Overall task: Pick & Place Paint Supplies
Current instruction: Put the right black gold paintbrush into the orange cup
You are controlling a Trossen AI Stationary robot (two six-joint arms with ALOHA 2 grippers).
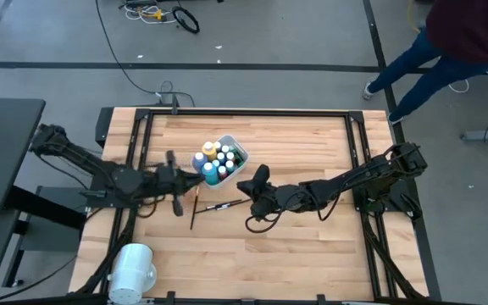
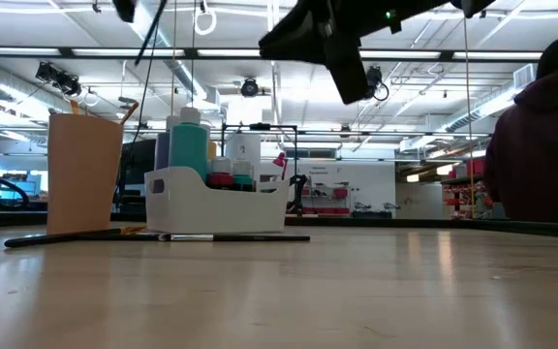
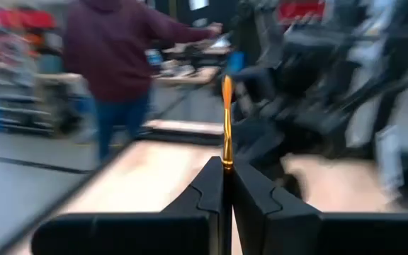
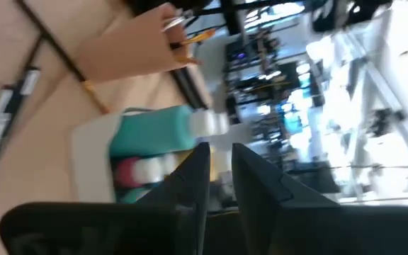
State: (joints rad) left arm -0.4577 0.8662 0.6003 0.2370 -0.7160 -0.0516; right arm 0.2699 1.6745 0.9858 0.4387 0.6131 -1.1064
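The small paint bottles (image 1: 216,161) with white caps stand packed in the white rectangular tub (image 1: 237,149) near the middle of the wooden table (image 1: 295,246); blue, teal and yellow bodies show from above. In the low view a tall teal bottle (image 2: 188,147) rises above the tub's wall (image 2: 216,204), with red ones lower beside it, and the right wrist view shows the same teal bottle (image 4: 158,131) standing at the tub's near end. Three thin dark-handled brushes lie flat on the table just in front of the tub: one (image 1: 194,209) pointing away from it, the other (image 1: 225,205) two running crosswise toward the right arm. In the low view they lie as long dark lines (image 2: 235,237) on the wood at the tub's foot.

The left gripper (image 1: 173,180) is just beside the tub on its left, its fingers (image 3: 207,191) pressed together on a brush with an orange-gold tip (image 3: 227,120) that stands up between them. The right gripper (image 1: 252,185) hangs above the table just to the right of the tub, its fingers (image 4: 193,177) a narrow gap apart with nothing between them.

A tan paper cup (image 2: 84,173) holding more brushes stands left of the tub in the low view. A large white cylinder (image 1: 132,269) lies near the table's front left corner. A person (image 1: 447,42) in a dark red top and jeans stands beyond the table's far right corner
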